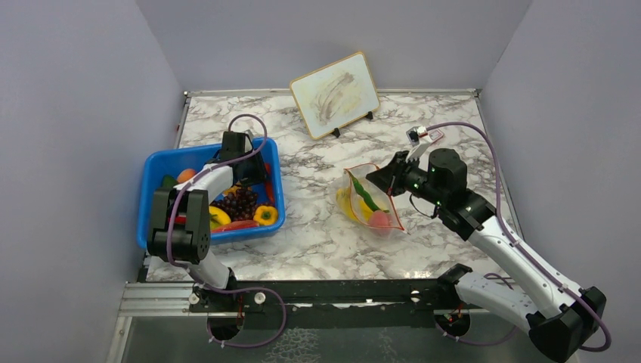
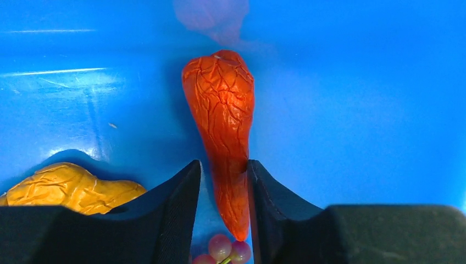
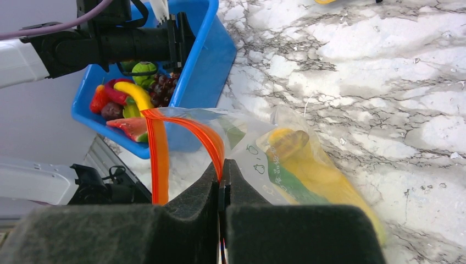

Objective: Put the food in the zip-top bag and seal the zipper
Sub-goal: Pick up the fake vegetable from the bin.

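Note:
The blue bin (image 1: 155, 162) at the left holds toy food: purple grapes (image 1: 238, 203), a yellow pepper (image 1: 265, 215) and others. My left gripper (image 1: 243, 175) is down inside it. In the left wrist view its jaws (image 2: 222, 181) straddle an orange-red carrot (image 2: 222, 121): the right finger touches it, and a thin gap shows at the left finger. The clear zip-top bag (image 1: 368, 198) lies mid-table with yellow, green and pink pieces inside. My right gripper (image 1: 376, 179) is shut on its orange zipper strip (image 3: 159, 154), holding the mouth open (image 3: 222, 176).
A framed board (image 1: 335, 94) stands propped at the back centre. A small object (image 1: 418, 134) lies behind the right arm. A wrinkled yellow piece (image 2: 66, 187) and grapes (image 2: 222, 247) lie close to my left fingers. Walls close in the table on three sides.

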`<action>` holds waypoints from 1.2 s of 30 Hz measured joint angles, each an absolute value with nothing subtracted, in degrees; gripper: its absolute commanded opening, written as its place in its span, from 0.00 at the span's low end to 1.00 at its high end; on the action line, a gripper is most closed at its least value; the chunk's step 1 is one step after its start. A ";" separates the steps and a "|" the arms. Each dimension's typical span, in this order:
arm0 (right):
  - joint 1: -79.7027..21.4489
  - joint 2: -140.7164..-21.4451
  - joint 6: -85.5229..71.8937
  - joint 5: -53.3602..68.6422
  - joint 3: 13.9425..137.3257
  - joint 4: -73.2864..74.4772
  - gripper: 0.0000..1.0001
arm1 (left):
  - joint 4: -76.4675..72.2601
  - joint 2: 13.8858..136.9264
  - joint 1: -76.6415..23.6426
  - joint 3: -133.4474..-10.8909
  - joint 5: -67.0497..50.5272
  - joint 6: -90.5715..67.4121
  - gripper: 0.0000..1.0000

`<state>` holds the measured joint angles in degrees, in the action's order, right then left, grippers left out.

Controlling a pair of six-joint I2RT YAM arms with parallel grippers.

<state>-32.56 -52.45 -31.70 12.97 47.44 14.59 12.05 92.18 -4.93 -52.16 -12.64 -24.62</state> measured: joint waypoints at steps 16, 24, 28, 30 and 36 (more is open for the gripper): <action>-32.56 -51.22 -32.73 12.93 46.96 15.22 0.01 | 12.56 90.76 -4.89 -51.94 -12.32 -25.06 0.15; -32.56 -51.03 -32.97 12.93 46.39 15.35 0.01 | 12.47 80.40 -4.89 -49.17 -11.51 -25.74 0.15; -32.56 -50.96 -33.82 12.95 45.65 15.33 0.01 | 12.75 74.30 -4.89 -47.53 -11.14 -25.82 0.15; -32.56 -51.33 -34.28 13.19 45.67 15.11 0.01 | 13.02 71.00 -4.86 -47.05 -11.14 -25.78 0.15; -32.56 -53.49 -35.99 14.72 45.69 14.68 0.01 | 13.21 60.49 -4.89 -46.78 -12.51 -26.46 0.13</action>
